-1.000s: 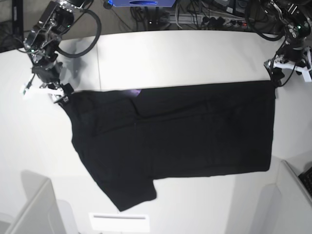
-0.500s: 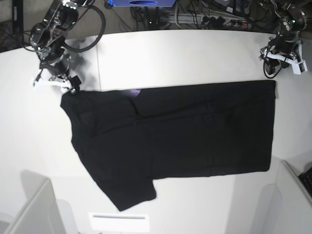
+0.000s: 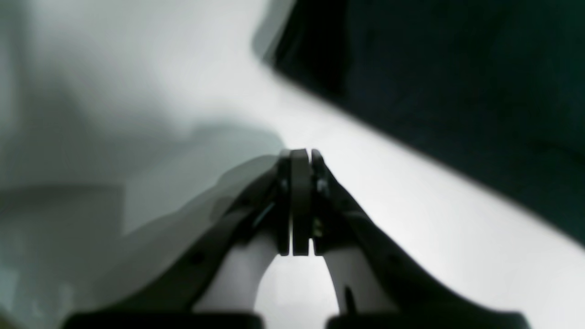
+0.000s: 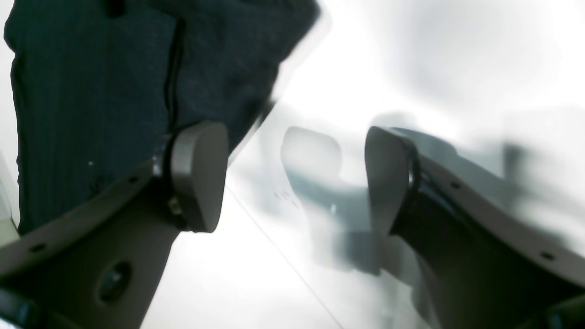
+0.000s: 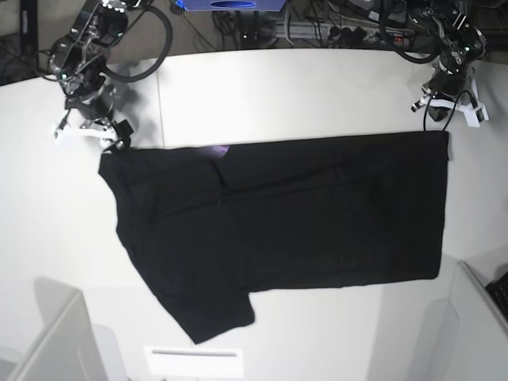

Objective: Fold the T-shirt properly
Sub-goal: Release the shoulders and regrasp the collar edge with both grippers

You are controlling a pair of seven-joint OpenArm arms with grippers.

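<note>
Black T-shirt (image 5: 286, 222) flat on white surface (image 5: 302, 95), left end effector (image 3: 299, 157) closed, empty, right end effector (image 4: 292, 178) wide open, empty

A robotics lab: white worktable (image 5: 302, 87), tangled cables (image 5: 333, 32) and power strip (image 5: 361, 34) behind it

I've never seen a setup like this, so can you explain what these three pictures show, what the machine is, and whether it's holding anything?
This is a robot with two arms working over a white table. The base view looks down on the whole scene; the other two come from cameras on each wrist, looking past that arm's gripper. A black T-shirt lies folded in half lengthwise on the table. The left gripper is near the shirt's far corner; its close-up shows it shut on nothing. The right gripper is at the opposite far corner, open and empty, with the cloth just beside one finger. Nothing is held.
</note>
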